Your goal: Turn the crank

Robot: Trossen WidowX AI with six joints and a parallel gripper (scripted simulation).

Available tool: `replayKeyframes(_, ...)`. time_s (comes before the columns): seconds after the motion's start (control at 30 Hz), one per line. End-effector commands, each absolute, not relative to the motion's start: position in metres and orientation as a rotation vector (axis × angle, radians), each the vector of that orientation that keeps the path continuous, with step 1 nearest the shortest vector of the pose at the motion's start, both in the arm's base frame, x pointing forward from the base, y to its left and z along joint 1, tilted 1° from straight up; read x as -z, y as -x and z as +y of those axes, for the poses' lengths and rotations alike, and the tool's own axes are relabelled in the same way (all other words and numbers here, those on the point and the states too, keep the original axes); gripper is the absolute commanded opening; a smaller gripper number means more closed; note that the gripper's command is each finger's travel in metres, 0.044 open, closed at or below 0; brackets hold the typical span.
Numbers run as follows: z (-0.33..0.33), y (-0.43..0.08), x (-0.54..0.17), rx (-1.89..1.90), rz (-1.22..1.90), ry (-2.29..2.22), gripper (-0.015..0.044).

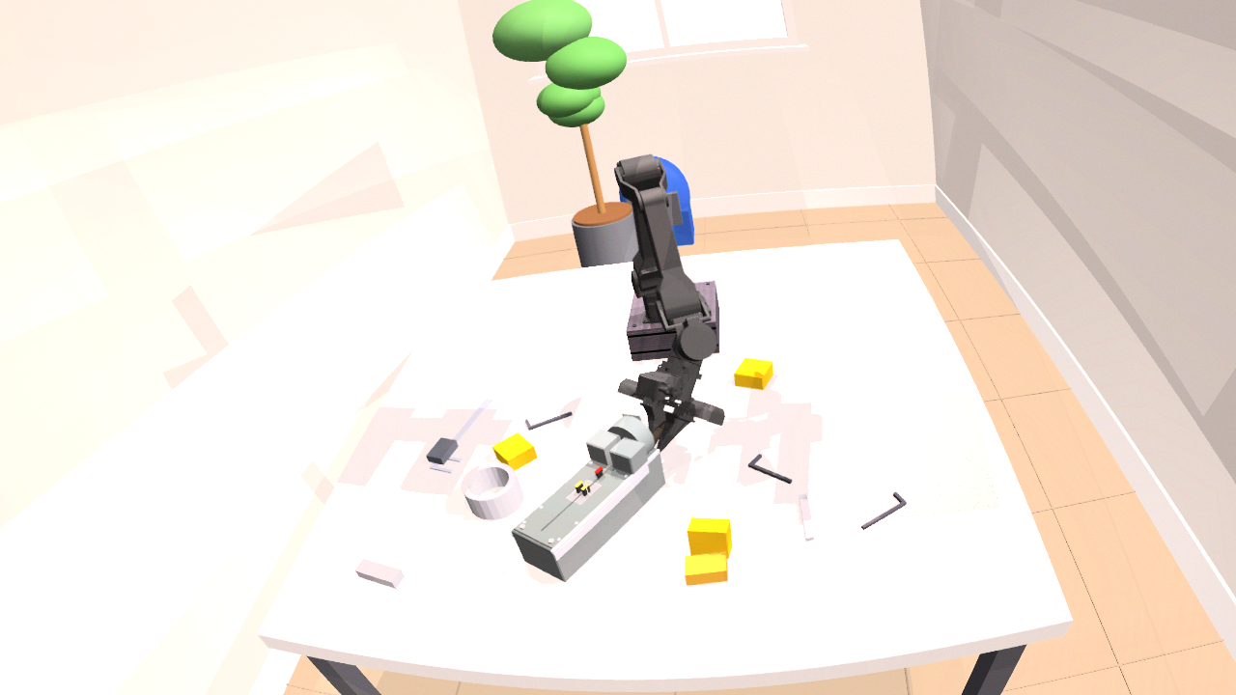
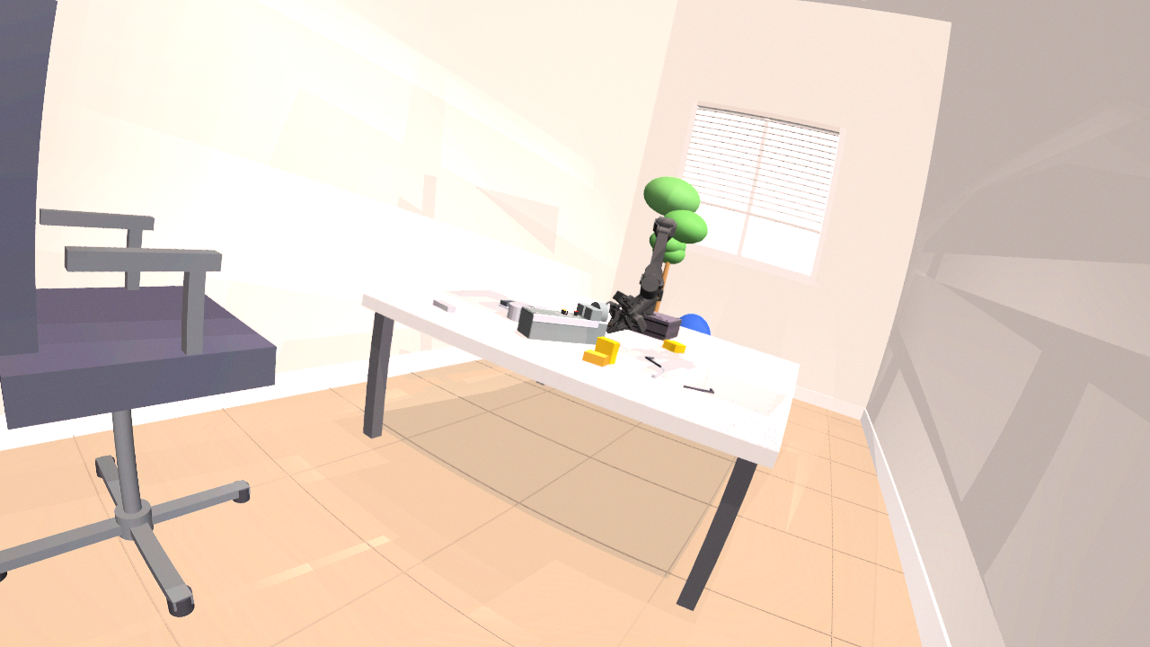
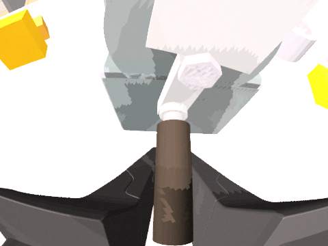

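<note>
The grey machine [image 1: 604,516] [image 2: 559,327] [image 3: 143,106] stands on the table. On its top the red pointer [image 1: 598,471] is off the two brass marks [image 1: 583,487], on the side toward the crank end. In the wrist view the pale crank arm [image 3: 186,90] runs from its hub [image 3: 199,72] down and slightly left to the brown handle [image 3: 173,147]. My gripper [image 3: 169,154] [image 1: 660,435] is shut on this handle, with one dark finger on each side. The pointer and marks are out of the wrist view.
A pale ring [image 1: 493,494] [image 3: 294,47] and a yellow block [image 1: 514,451] stand left of the machine. Two yellow blocks [image 1: 708,536] [image 1: 706,569] lie to its right. Another yellow block [image 1: 753,374] lies near the arm base. Hex keys [image 1: 771,470] [image 1: 883,513] [image 1: 550,421] lie around.
</note>
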State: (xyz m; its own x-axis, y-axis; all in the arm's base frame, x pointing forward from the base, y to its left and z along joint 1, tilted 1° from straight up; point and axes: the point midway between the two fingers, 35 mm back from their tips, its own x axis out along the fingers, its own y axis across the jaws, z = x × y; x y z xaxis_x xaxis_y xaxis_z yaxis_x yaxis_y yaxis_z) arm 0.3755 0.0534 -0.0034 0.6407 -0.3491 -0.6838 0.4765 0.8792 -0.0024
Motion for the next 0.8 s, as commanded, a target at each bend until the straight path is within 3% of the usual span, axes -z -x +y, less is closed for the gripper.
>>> replayKeyframes(0.0,0.0613,-0.3795,0.0012,0.448,0.734,-0.198,0.0000)
replayKeyframes(0.77,0.0625,-0.3804,0.0000,0.448,0.734,-0.198,0.0000)
